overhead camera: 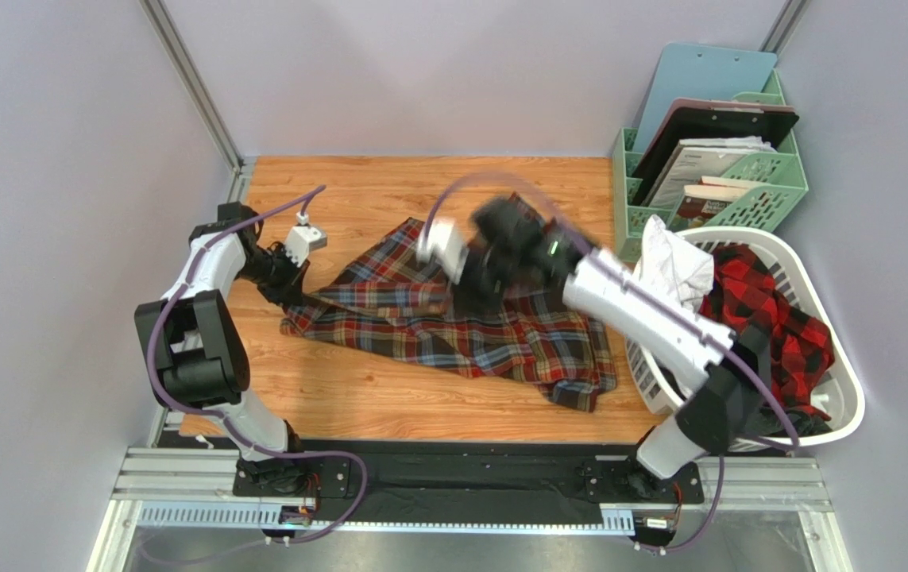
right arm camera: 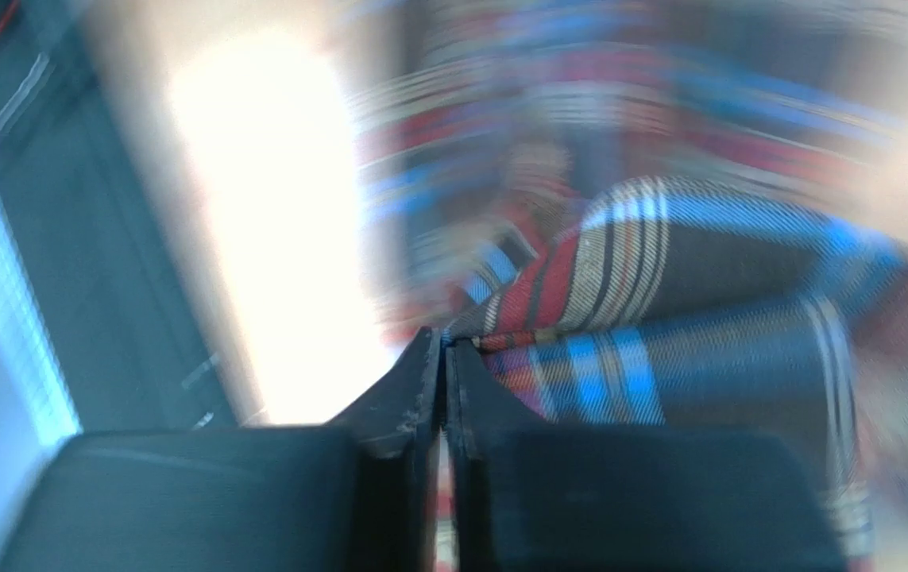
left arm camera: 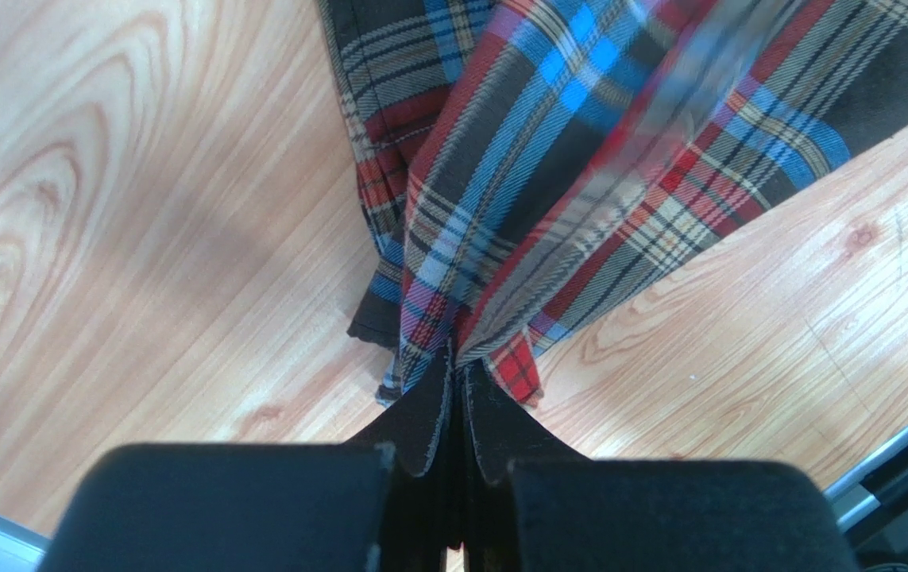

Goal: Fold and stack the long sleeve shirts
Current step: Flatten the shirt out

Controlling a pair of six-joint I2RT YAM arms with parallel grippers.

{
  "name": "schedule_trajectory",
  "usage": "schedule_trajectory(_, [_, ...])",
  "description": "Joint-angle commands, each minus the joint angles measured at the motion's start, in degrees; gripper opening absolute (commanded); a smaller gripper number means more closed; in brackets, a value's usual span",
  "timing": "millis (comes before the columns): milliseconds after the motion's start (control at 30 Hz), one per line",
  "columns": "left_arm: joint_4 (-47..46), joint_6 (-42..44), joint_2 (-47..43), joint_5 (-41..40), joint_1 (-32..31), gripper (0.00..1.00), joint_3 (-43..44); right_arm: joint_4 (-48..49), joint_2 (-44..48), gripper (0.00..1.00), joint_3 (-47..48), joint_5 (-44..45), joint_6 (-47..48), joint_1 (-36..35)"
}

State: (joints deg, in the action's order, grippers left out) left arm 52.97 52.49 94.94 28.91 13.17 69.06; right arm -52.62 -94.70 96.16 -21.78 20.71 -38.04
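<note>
A dark brown-olive tartan shirt [overhead camera: 470, 322] with red, blue and pale lines lies spread on the wooden table. My left gripper [overhead camera: 283, 281] is shut on its left edge; in the left wrist view the cloth [left arm camera: 518, 179] runs up from the closed fingertips [left arm camera: 429, 411]. My right gripper [overhead camera: 485, 272] is blurred over the shirt's middle and is shut on a fold of it [right arm camera: 685, 298]. A red-and-black check shirt [overhead camera: 769, 316] lies in the white laundry basket [overhead camera: 846, 405] at the right.
A white garment [overhead camera: 673, 265] hangs over the basket's left rim. A green file rack [overhead camera: 769, 191] with clipboards and papers stands at the back right. Grey walls close in on both sides. Bare wood [overhead camera: 351, 411] shows in front of the shirt.
</note>
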Motion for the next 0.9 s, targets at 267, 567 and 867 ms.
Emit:
schedule_trajectory(267, [-0.1,-3.3,1.7,-0.4,0.3,0.0,1.7,-7.7,7.6,0.69,-17.5,-6.8,3.3,3.2])
schedule_trajectory(567, [0.5,-3.4,2.4,-0.1,0.3,0.0,2.7,-9.9,-1.5,0.72,-14.8,-7.1,-2.7,10.2])
schedule_trajectory(867, [0.3,-3.4,2.4,0.5,0.3,0.0,2.7,-13.3,-0.1,0.5,-23.0,-5.7,-0.4,7.9])
